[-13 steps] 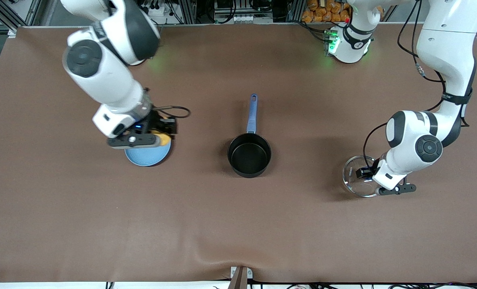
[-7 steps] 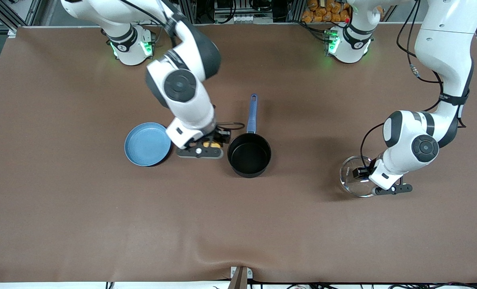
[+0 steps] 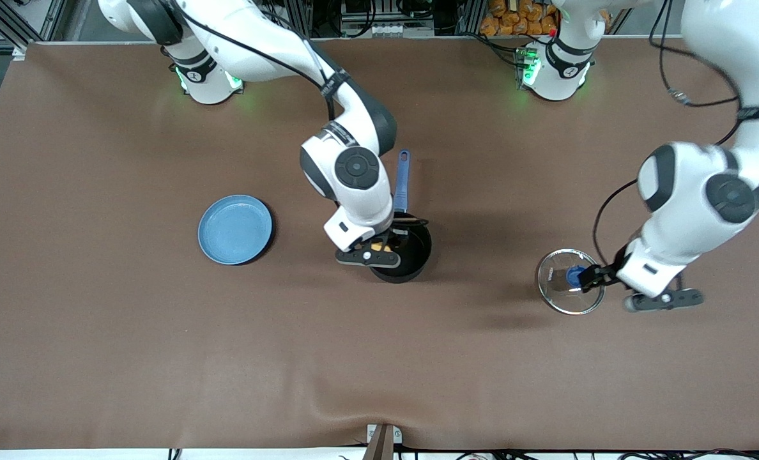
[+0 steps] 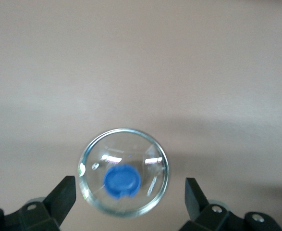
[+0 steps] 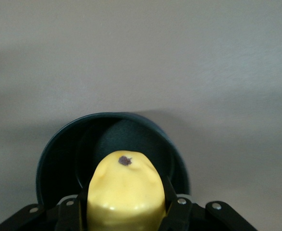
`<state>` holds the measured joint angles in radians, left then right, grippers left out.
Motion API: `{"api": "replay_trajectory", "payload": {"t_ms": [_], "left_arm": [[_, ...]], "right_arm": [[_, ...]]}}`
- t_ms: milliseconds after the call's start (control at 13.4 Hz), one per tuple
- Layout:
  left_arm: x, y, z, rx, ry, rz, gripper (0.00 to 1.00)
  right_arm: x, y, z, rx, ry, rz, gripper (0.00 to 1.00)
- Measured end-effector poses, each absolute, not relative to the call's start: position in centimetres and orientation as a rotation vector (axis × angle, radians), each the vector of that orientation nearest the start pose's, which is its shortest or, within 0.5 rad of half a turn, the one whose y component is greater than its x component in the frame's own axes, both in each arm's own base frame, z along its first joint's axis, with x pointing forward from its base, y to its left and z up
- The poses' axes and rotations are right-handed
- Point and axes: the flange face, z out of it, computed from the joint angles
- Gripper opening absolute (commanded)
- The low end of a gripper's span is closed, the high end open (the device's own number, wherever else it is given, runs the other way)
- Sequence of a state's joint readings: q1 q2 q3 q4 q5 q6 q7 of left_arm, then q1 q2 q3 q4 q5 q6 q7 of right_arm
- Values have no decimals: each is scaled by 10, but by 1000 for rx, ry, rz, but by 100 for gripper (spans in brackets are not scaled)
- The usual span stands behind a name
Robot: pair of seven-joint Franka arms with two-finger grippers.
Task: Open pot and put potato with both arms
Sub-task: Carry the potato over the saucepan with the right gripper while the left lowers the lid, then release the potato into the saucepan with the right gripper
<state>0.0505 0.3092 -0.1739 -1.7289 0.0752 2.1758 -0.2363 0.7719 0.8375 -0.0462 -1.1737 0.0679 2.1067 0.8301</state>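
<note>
My right gripper [image 3: 379, 248] clamps the potato [image 5: 125, 192] over the pot [image 3: 411, 263] rim. Left gripper [image 4: 129, 204] spread wide above the lid [image 3: 570, 281] w/ clearance. 1 pot, 1 lid, 1 plate [image 3: 235, 229].

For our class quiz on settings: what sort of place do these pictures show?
Probably a robotics lab: two bench-mounted arms work over a brown-covered table with a pot and glass lid, metal framing and cables along the edge.

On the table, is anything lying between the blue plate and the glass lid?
Yes: in the front view the open pot sits between the plate and the lid, with the right gripper holding the potato over it.
</note>
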Motion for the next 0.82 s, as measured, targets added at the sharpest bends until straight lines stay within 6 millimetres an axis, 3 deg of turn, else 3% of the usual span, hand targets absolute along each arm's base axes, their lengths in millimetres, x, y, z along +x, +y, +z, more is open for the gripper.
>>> {"api": "replay_trajectory", "payload": {"t_ms": [149,373,598,822], "left_arm": [[636,-69,476,-3125,-133,-190,100],[603,-79,536,-3106,-110,-173,100],[571,-94,577,-3090,-78,-149,100],[553,-99,600,-3080,-69,-150,100]], "right_arm": [[560,536,276,-3040,210,-93,0],[549,551,255,-3029,229,-107,0],[547,553,236,-3040,231,-102,0],[548,550,223,-3050,229,-111,0]]}}
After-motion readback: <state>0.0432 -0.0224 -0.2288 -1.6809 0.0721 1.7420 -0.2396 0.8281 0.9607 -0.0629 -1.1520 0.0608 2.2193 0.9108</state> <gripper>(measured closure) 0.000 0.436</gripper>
